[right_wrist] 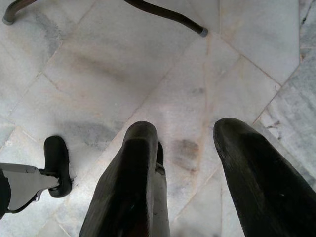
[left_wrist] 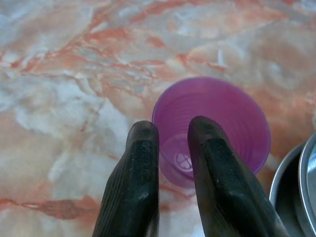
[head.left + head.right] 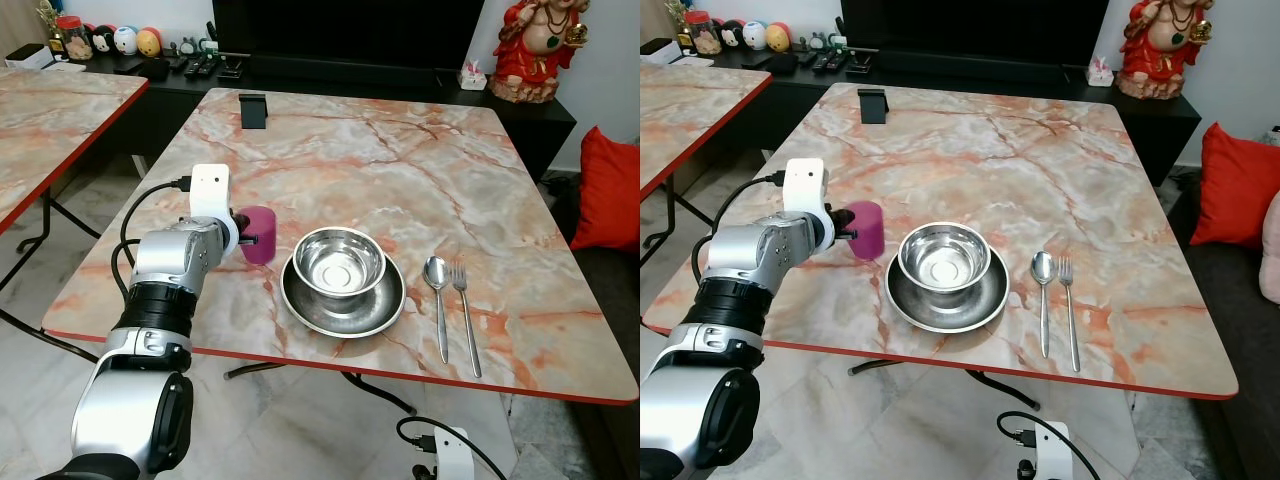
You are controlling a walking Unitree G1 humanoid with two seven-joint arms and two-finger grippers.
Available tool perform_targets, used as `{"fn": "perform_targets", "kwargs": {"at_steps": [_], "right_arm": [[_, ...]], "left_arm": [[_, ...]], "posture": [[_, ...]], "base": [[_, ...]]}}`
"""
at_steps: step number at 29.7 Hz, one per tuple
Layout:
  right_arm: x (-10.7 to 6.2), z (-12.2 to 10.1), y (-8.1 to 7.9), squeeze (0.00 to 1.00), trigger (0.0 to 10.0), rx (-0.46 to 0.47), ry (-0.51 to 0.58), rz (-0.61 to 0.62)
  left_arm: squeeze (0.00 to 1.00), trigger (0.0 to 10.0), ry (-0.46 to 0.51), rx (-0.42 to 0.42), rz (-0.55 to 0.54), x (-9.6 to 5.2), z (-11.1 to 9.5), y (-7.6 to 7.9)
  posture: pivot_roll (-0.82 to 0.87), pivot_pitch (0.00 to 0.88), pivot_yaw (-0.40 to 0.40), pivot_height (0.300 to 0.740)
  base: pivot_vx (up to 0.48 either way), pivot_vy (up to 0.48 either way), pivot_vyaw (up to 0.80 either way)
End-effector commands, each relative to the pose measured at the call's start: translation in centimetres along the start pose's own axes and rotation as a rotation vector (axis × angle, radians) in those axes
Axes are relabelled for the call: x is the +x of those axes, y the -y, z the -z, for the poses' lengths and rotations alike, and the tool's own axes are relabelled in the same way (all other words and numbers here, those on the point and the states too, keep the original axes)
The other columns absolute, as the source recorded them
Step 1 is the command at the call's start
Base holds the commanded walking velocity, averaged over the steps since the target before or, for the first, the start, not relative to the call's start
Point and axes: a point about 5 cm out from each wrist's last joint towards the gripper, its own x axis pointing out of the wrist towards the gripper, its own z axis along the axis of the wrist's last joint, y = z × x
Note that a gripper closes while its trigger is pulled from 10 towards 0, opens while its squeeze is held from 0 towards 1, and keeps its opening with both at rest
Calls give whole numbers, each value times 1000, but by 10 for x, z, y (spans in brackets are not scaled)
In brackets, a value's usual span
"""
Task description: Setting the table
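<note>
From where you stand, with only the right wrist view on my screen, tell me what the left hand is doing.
Observer: The left hand is at a purple cup tilted with its mouth toward the hand, one finger inside the rim, the other outside.
Operator: Report what sits beside that cup.
Observer: A steel bowl nested on a steel plate, on the cup's right and apart from it.
Operator: List the cutlery.
Observer: A spoon and a fork lie side by side, right of the plate.
Operator: Locate my right hand.
Observer: The right hand hangs open over the floor tiles, below the table's edge.
</note>
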Motion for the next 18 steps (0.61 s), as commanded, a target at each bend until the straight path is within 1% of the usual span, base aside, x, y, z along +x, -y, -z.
{"fn": "perform_targets", "kwargs": {"at_steps": [1, 6, 8, 11, 12, 13, 14, 15, 16, 18], "right_arm": [[0, 2, 2, 0, 10000, 0, -9, 5], [0, 2, 2, 0, 10000, 1, -9, 5], [0, 2, 2, 0, 10000, 1, -9, 6], [0, 2, 2, 0, 10000, 0, -7, 6], [0, 1, 3, 0, 10000, 9, 0, 13], [0, 1, 3, 0, 10000, 12, 2, 15], [0, 0, 3, 0, 10000, 19, 15, 19], [0, -1, 3, 0, 10000, 29, 23, 21], [0, -1, 3, 0, 10000, 43, 33, 24], [0, -2, 3, 0, 10000, 44, 40, 26]], "left_arm": [[0, 10000, 44, -11, -6, -2, -10, 1], [0, 10000, 49, -18, -6, -1, -10, 1], [0, 10000, 68, -11, -6, -2, -11, 2], [0, 10000, 197, 3, 5, -7, -26, 3], [0, 10000, 325, 64, 9, -13, -38, 3], [0, 10000, 369, 86, 10, -15, -41, 3], [0, 10000, 460, 120, 10, -20, -44, 2], [0, 10000, 508, 109, 36, -24, -44, 3], [0, 10000, 578, 108, 51, -29, -43, 3], [0, 10000, 610, 135, 39, -32, -40, 2]], "posture": [[39, 0, -59, 740], [38, 0, -59, 740], [38, 0, -60, 740], [38, 0, -62, 740], [40, 0, -62, 740], [40, 0, -62, 740], [39, 0, -61, 740], [39, 0, -61, 740], [39, 0, -61, 740], [33, 0, -56, 740]], "base": [[0, 0, 0], [0, 0, 0], [0, 0, 0], [0, 0, 0], [0, 0, 0], [0, 0, 0], [0, 0, 0], [0, 0, 0], [0, 0, 0], [0, 0, 0]]}}
